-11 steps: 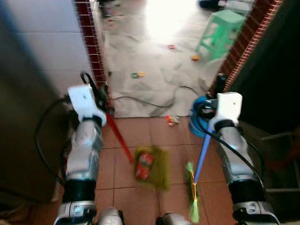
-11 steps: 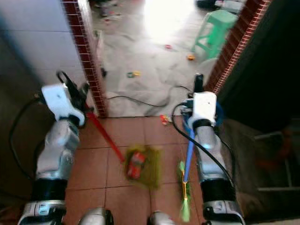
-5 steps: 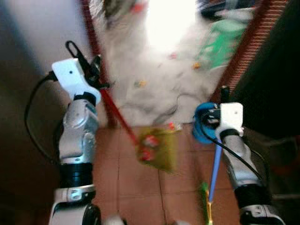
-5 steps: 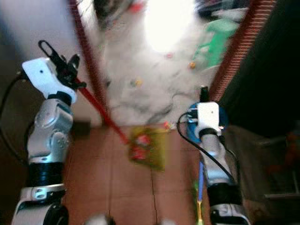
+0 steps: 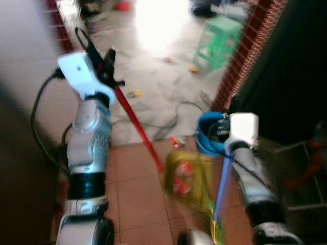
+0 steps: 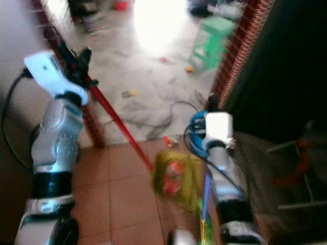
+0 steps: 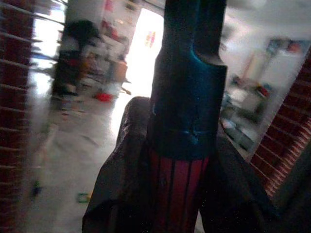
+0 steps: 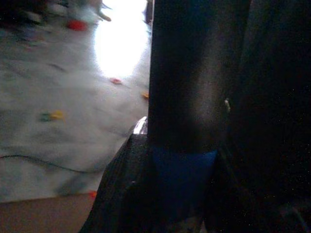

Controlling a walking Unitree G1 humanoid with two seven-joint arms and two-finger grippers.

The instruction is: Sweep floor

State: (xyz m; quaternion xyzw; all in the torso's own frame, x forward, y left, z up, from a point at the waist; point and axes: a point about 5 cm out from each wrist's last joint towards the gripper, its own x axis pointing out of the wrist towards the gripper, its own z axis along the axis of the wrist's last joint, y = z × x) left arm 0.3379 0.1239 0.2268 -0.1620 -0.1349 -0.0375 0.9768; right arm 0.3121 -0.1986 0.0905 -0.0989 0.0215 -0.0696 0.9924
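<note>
My left gripper [image 5: 100, 60] is raised at the left, shut on the red handle [image 5: 138, 127] of a yellow-green dustpan [image 5: 188, 176]. The pan hangs just over the brown tiles with a red scrap in it. In the left wrist view the handle's dark cap and red shaft [image 7: 181, 184] sit between the fingers. Lower on the right, my right gripper [image 5: 226, 130] is shut on the blue broom handle [image 5: 221, 181]. Its green bristles [image 5: 214, 230] trail near the bottom edge. Small bits of litter [image 5: 135, 94] lie on the grey floor ahead.
A brick-edged doorway [image 5: 240, 61] opens onto a bright grey floor. A blue bucket [image 5: 205, 138] stands by the right jamb and a green stool [image 5: 218, 38] beyond it. A black cable [image 5: 173, 113] snakes across the floor. A wall closes in on the left.
The whole view has shifted and blurred. My left arm has risen with the red handle, and the dustpan has swung right, close to the broom handle.
</note>
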